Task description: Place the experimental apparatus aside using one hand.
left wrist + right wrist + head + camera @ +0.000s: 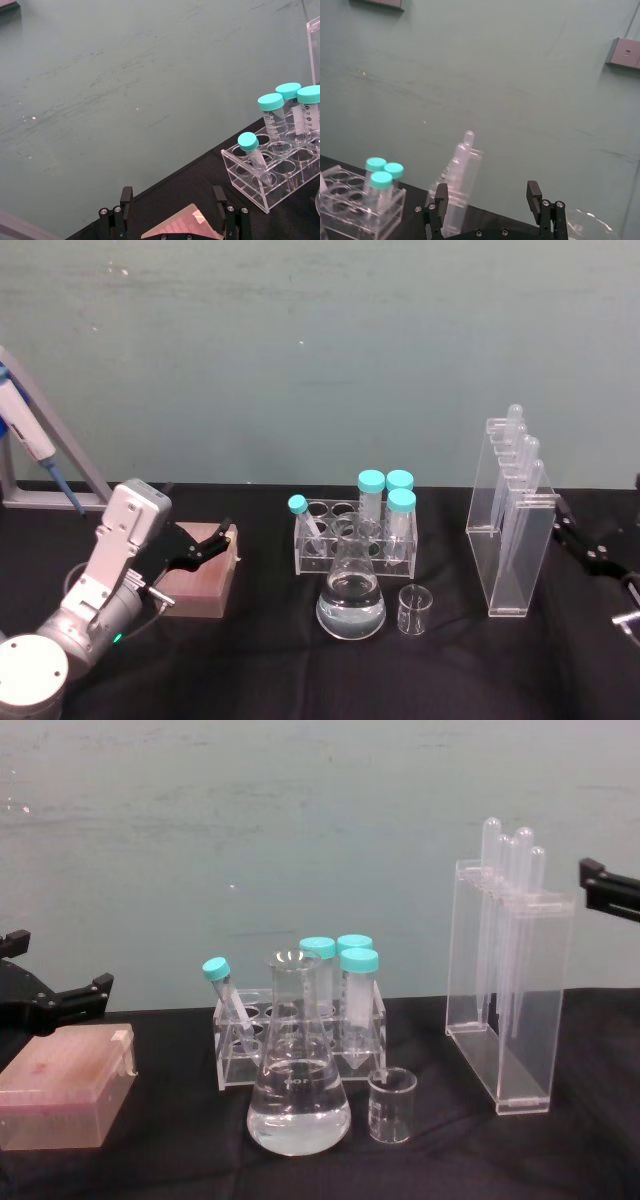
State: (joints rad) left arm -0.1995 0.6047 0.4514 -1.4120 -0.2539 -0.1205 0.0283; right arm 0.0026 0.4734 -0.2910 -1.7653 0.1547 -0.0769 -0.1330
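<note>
The experimental apparatus stands on the black table: a tall acrylic stand with pipettes point(515, 530) point(510, 990) at the right, a small glass beaker point(414, 608) point(391, 1104) and a conical flask point(351, 595) point(297, 1080) holding clear liquid at the centre front. My right gripper point(580, 535) point(487, 195) point(605, 888) is open, just right of the stand and apart from it. My left gripper point(222, 540) point(172, 200) point(70, 998) is open too, hovering over a pink box point(200, 575) at the left.
A clear tube rack point(355, 530) with several teal-capped tubes stands right behind the flask. A blue and white pipettor point(25, 430) leans on a stand at the far left. The teal wall runs along the table's far edge.
</note>
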